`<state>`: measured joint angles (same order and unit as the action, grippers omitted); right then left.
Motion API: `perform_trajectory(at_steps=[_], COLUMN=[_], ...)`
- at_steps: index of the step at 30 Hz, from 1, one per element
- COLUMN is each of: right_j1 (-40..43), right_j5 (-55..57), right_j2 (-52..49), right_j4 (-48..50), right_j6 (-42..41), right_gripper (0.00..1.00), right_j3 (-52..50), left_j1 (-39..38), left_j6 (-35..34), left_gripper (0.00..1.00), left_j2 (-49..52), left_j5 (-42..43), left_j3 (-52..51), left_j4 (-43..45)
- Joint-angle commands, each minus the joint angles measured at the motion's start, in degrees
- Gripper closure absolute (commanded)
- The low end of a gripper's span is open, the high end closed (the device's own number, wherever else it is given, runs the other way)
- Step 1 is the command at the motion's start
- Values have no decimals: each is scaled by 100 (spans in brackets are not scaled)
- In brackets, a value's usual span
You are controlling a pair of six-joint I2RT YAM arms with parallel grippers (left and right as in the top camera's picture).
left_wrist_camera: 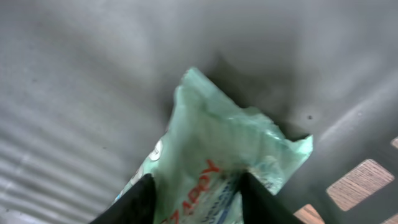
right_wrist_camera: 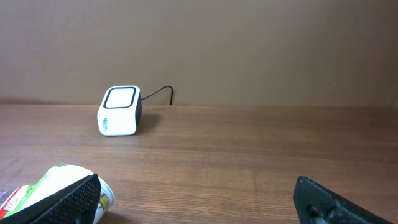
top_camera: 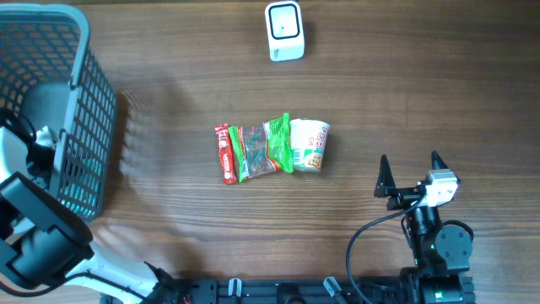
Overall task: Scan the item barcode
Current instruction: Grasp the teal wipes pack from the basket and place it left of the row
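My left gripper (left_wrist_camera: 196, 186) is down inside the grey basket (top_camera: 91, 110), its two dark fingers pressed against the sides of a pale green packet (left_wrist_camera: 217, 143) with red lettering. No barcode shows on the packet from here. The white barcode scanner (top_camera: 284, 31) stands at the far middle of the table, also visible as the scanner (right_wrist_camera: 119, 111) ahead and left in the right wrist view. My right gripper (top_camera: 410, 165) hovers open near the front right of the table, with nothing between its fingers.
A row of items lies mid-table: a red bar (top_camera: 224, 154), one green packet (top_camera: 253, 152), and a cup of noodles (top_camera: 309, 144) on its side. The cup (right_wrist_camera: 56, 183) sits just left of my right gripper's left finger. The basket's slotted wall (left_wrist_camera: 360, 183) is close to the packet.
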<state>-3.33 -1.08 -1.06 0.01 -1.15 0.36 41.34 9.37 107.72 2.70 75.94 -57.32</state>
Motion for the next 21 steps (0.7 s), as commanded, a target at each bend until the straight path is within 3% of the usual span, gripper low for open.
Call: perform_trajectory(at_steps=[1,3,7,11,14,15,17,21], right_j1=[-13,-13,-13,-13,-13,-13,-13,-13], right_j5=[-31,-33,-33,-31,-33,-33,-31,-33], right_j2=[26,26,26,26,26,26,26,26], right_j4=[26,26,26,28,26,26,26,26], right_j6=[101,98,101,101,98,98,98,101], right_gripper=[0,0,0,0,0,0,1,0], right_j3=[-7,-7,-7,-7,-7,-7,-7,-7], left_j1=[57,57,57,22,-131,-269,-649,-1943], left_j6=[-92,-481,-540,-1862,-2081,-2083,-2227,-2131], left_gripper=[96,96,96,96,96,96,96,96], left_j2=[105,105,103,55,-151,-354,-852,-1244], left_j5=[-13,-15,-17,101,977,1615,2455,2470], left_j3=[-133,186,1392,3936,5082,5453,5657,5654], left_j4=[289,442,42,-1397,-2013,-2192,-2527,-3300])
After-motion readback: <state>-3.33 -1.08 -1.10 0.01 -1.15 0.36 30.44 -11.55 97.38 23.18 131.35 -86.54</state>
